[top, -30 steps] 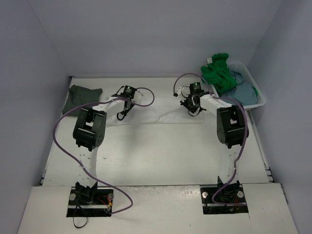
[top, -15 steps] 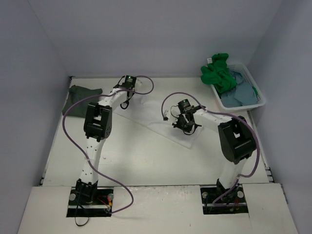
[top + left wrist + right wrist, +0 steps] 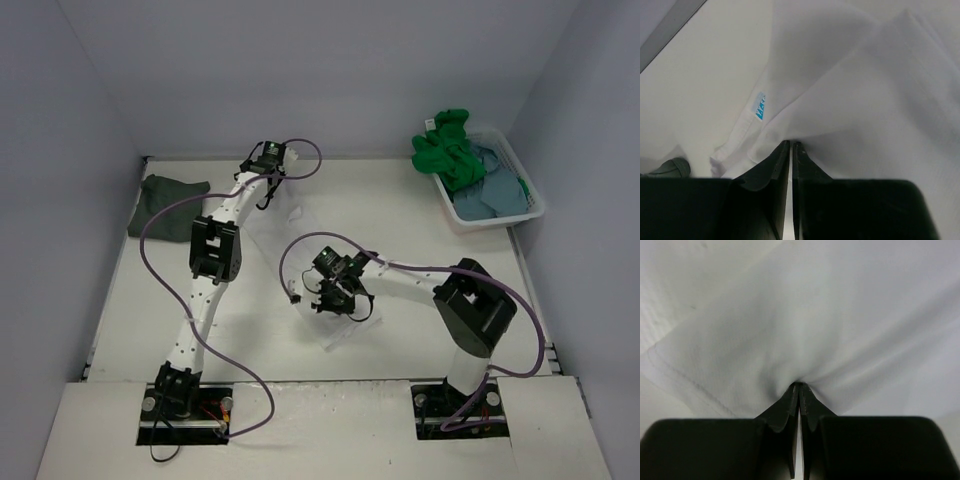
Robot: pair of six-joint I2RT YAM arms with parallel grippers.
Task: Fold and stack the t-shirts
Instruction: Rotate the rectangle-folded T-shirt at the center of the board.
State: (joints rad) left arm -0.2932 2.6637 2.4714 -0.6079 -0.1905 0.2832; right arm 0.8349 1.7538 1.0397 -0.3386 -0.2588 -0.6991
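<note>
Nearby, grey tee (image 3: 168, 200) rear-L, basket (image 3: 495, 222) rear-R

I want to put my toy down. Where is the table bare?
Bare table lies at the far middle, between the white t-shirt and the basket, and by the left edge nearer than the dark grey t-shirt. The centre is crowded: left fingers and right fingers pinch the white t-shirt there.

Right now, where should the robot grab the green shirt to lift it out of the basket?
Pinch the green shirt at its high bunched top, coming straight down from above. It is heaped above the basket rim, so the top folds stick up free, I think.
</note>
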